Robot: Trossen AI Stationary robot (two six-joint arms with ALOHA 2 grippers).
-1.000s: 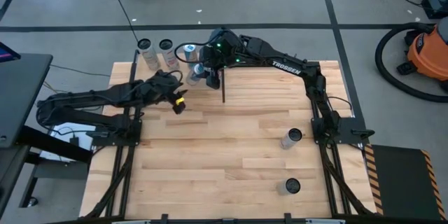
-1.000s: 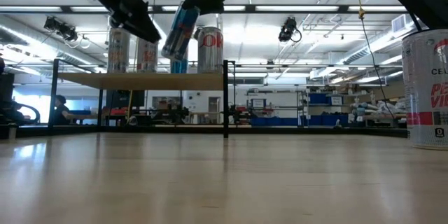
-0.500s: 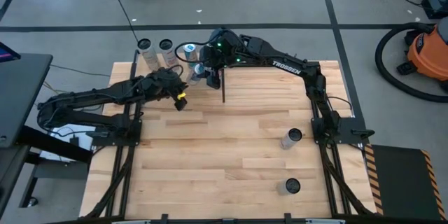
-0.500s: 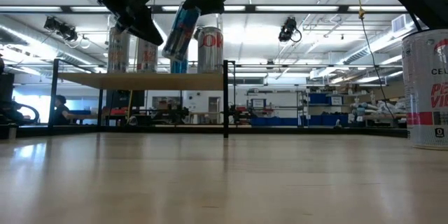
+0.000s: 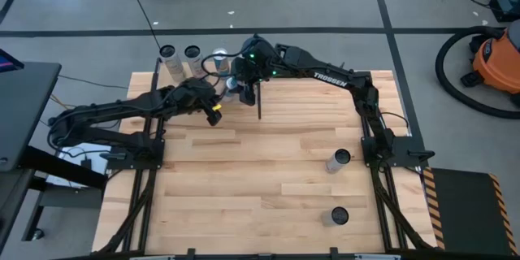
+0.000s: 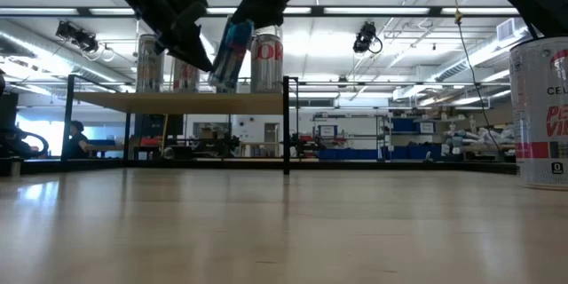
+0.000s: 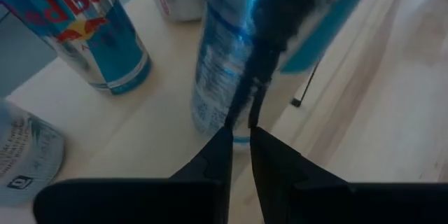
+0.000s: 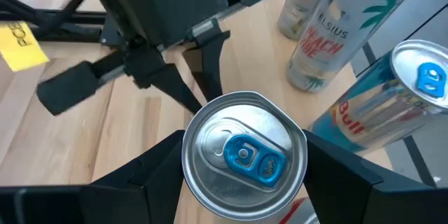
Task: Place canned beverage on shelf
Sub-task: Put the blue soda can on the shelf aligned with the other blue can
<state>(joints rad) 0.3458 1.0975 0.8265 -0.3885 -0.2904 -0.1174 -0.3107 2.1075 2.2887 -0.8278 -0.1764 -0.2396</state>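
Note:
The shelf [image 6: 177, 101] stands at the table's far left and carries several upright cans, among them a Red Bull can [image 7: 98, 35] and a Celsius can [image 8: 329, 28]. My right gripper [image 5: 242, 81] is shut on a blue-and-silver can [image 6: 229, 53], held tilted just above the shelf between the standing cans. My left gripper [image 7: 240, 129] is shut, with only a hairline gap between its fingers. It points at the tilted can's lower part [image 7: 217, 77] from the table's left. I cannot tell whether it touches the can. My right gripper pinches the blue-and-silver can by its upper part, just under the rim [image 8: 192, 175], one finger on each side. The fingers come from above. The can hangs tilted, its bottom [image 6: 222, 82] close over the shelf board; whether it rests there I cannot tell.
A black corner post [image 6: 286, 124] marks the shelf's right near corner. Two more cans [image 5: 339, 160] [image 5: 339, 215] stand on the tabletop at the right; one of them shows large in the low view [image 6: 541, 115]. The table's middle and near side are bare wood.
My left gripper has moved toward the table's right and far edge and a little down, closing in on the tilted can. My right gripper has lowered the can slightly toward the shelf; the can stays tilted.

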